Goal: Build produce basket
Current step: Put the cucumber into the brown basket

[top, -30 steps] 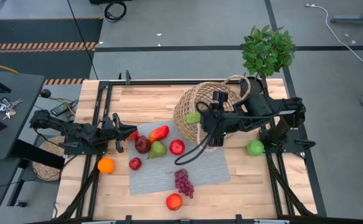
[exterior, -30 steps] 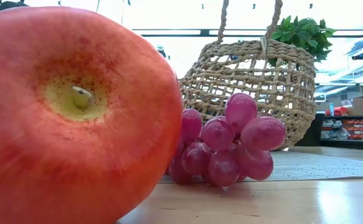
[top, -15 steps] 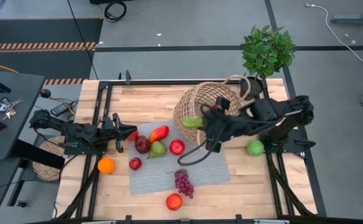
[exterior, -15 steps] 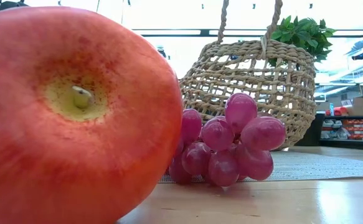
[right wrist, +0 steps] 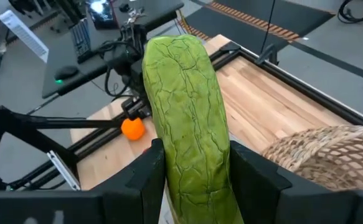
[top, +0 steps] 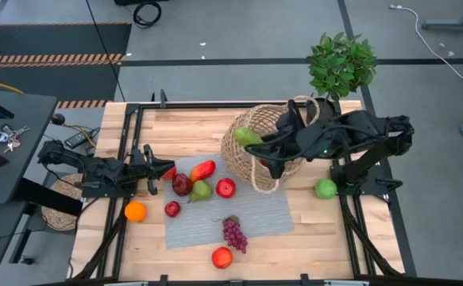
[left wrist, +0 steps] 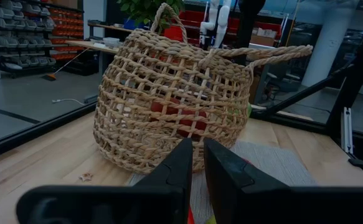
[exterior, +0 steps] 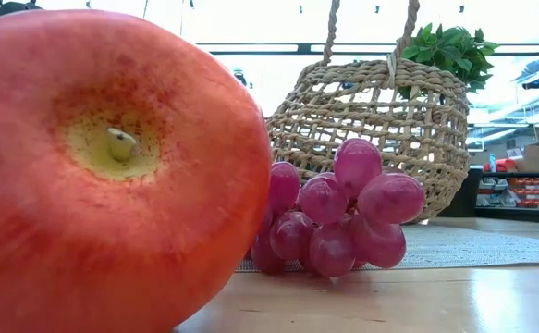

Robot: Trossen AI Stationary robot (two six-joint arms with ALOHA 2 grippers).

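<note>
High view: right gripper [top: 251, 140] clamps a green vegetable [top: 245, 136] over the basket [top: 239, 156], not yet dropped. Red items show through the weave, count unclear. Left gripper [top: 153, 176] waits closed, empty, by the mat [top: 255, 214]. Still out: grapes [top: 233, 233], orange [top: 135, 210], green apple [top: 325, 188], several red fruits. Well under halfway.

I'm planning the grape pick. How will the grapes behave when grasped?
The grapes are a lumpy cluster of round beads, so the fingers may slip between them. Lying flat on the mat, they probably won't roll. Probably light toys.
</note>
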